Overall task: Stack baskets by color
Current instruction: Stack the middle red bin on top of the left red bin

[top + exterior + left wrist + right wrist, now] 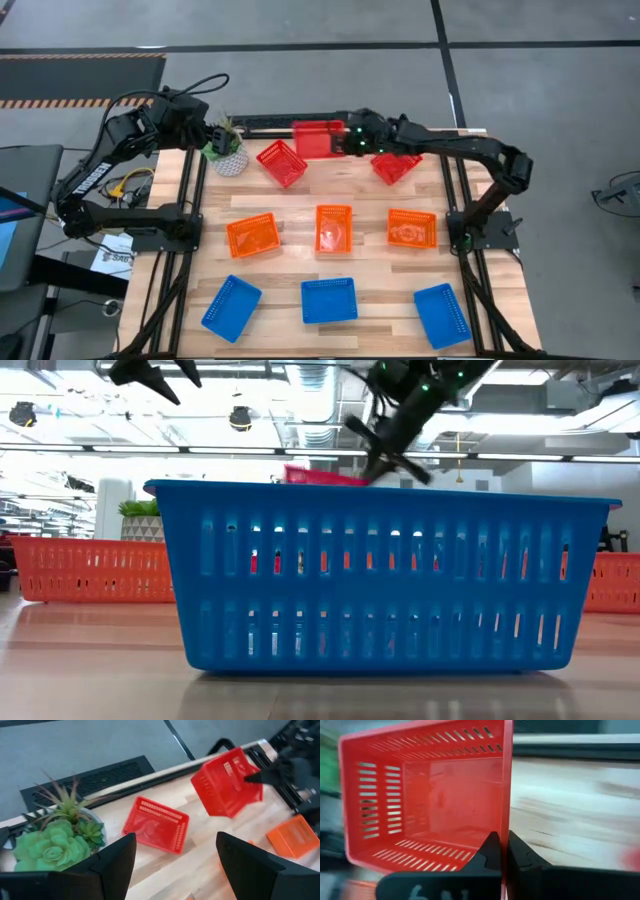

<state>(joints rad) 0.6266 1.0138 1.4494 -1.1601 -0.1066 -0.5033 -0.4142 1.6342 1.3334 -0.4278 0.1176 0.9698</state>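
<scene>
Right pincer [345, 141] is clamped on the right-hand wall of a red basket [318, 138], upper centre of the high view. Right wrist view: fingers pinched tight on that wall, basket's open mouth facing the camera. Low view: the basket's red edge [322, 476] shows above the blue one, pincer [385, 460] on it, clear of the surface. In the high view its long axis runs left-right.

Left pincer [212, 131] sits upper left of the high view, beside the potted plant [226, 150]; fingers [112, 862] spread apart, nothing between them.

Count: nine baskets, three per colour. All shallow rectangular plastic with slotted mesh walls.
- Red: the held one; second red basket [282, 163] to its lower left on the surface, turned diagonal, open side up in the left wrist view; third red basket [396, 166] right of centre, partly under the right arm, orientation can't tell.
- Orange, middle row: left orange basket [252, 235] slightly skewed, long axis roughly left-right; middle orange basket [334, 227] long axis top-bottom; right orange basket [412, 229] long axis left-right.
- Blue, bottom row: left blue basket [231, 307] diagonal; middle blue basket [329, 300] long axis left-right, fills the low view; right blue basket [442, 315] long axis near top-bottom, slightly skewed.

Orange and blue all sit open side up on the wooden surface [365, 268], none stacked.
</scene>
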